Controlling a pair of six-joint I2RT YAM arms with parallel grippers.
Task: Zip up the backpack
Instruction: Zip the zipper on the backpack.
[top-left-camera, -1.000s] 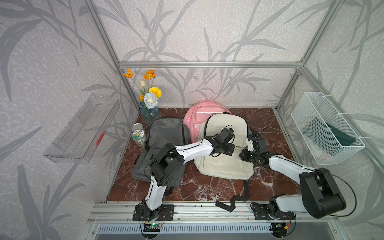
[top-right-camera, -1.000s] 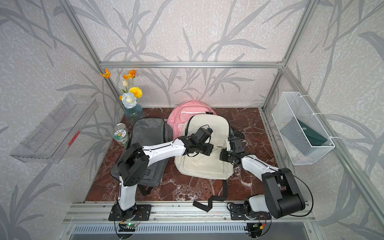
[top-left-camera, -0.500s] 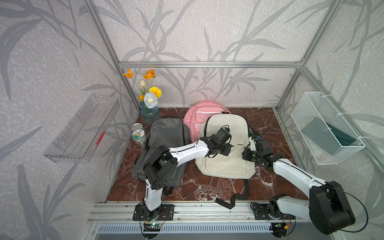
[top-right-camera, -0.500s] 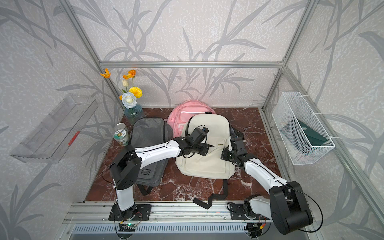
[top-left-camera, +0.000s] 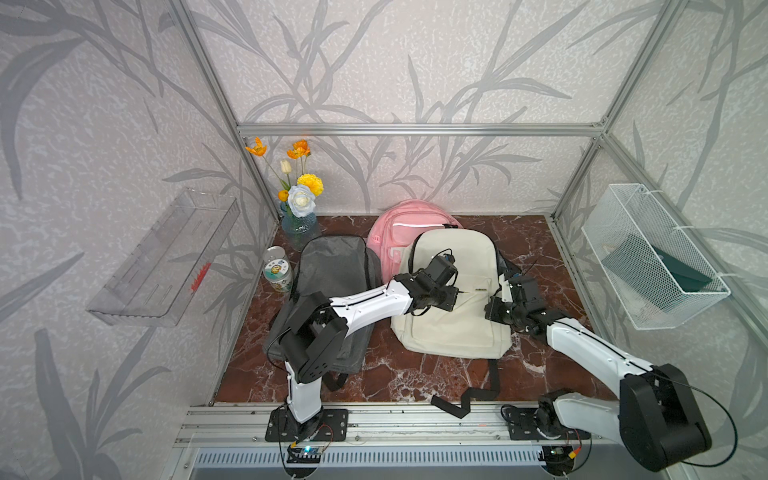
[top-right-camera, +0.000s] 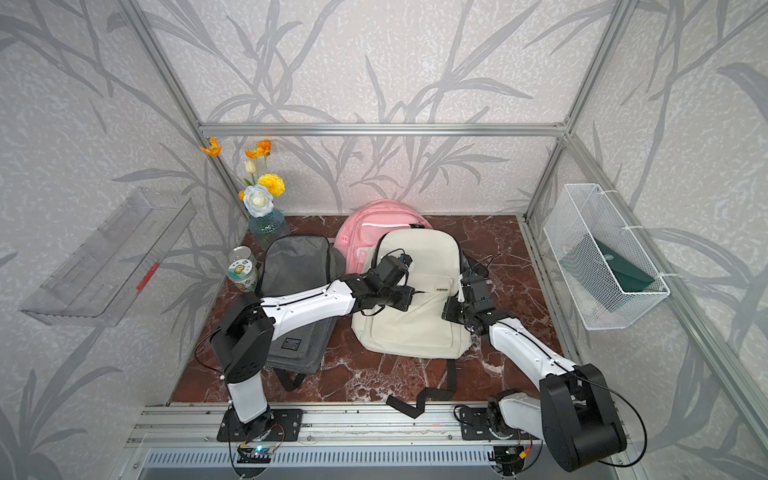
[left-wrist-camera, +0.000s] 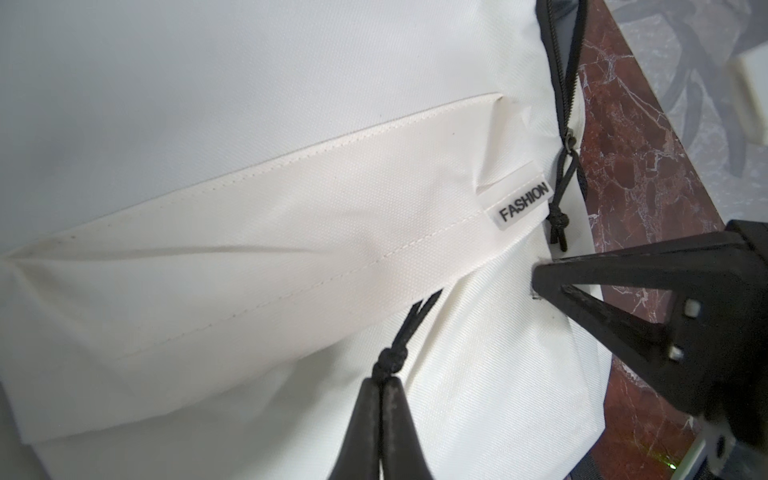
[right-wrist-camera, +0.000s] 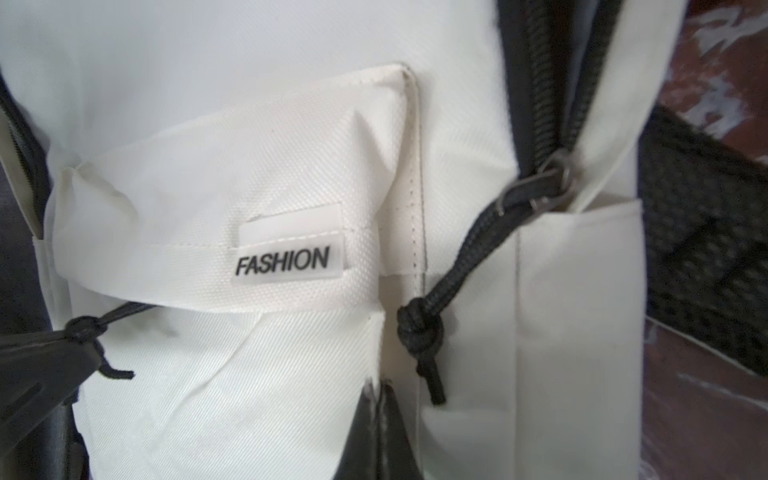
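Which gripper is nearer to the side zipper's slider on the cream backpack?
Right. The right gripper pinches backpack fabric close beside the slider. The left gripper holds the pocket cord, farther in on the front.

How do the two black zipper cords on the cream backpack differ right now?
The pocket cord is pinched in the shut left gripper and taut; the side cord hangs free. The pocket cord's slider is hidden under the flap; the side cord's slider shows. Both are black and knotted.
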